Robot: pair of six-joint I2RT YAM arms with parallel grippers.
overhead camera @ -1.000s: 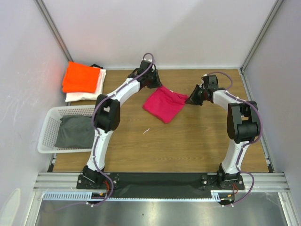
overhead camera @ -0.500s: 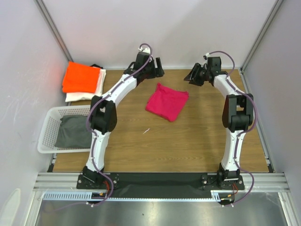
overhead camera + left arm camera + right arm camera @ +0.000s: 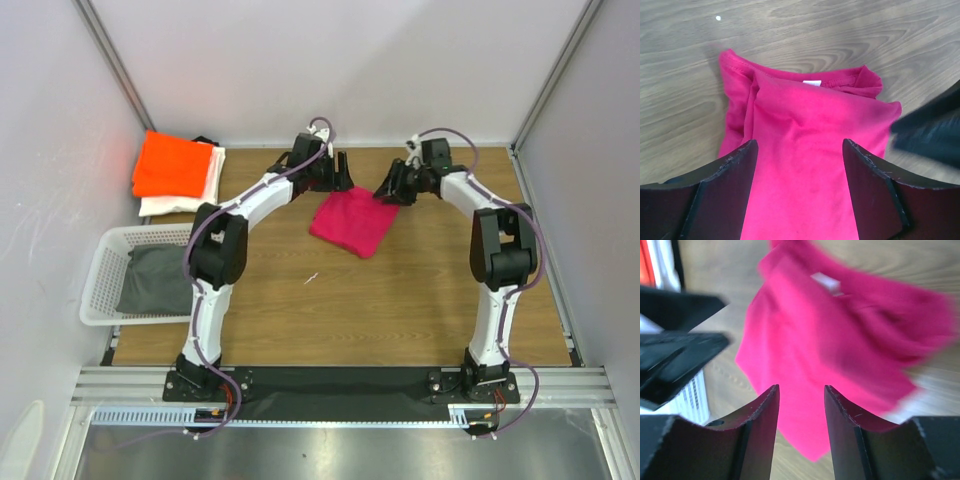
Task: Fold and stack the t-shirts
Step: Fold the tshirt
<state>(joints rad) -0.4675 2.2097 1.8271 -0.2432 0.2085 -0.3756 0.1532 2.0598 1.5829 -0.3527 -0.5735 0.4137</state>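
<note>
A folded magenta-pink t-shirt lies flat on the wooden table near the back. My left gripper hovers over its far left corner, jaws open wide, pink cloth showing between them. At the shirt's far right corner my right gripper is also open, nothing held, with the pink shirt below its fingers. An orange t-shirt sits folded on a white one at the back left.
A white lattice basket holding a grey garment stands at the left edge. White walls enclose the table on three sides. The left gripper's dark fingers show in the right wrist view.
Both grippers let go of the pink shirt, which dropped flat. They rose toward the back wall, then came back down to the shirt's far corners, open.
</note>
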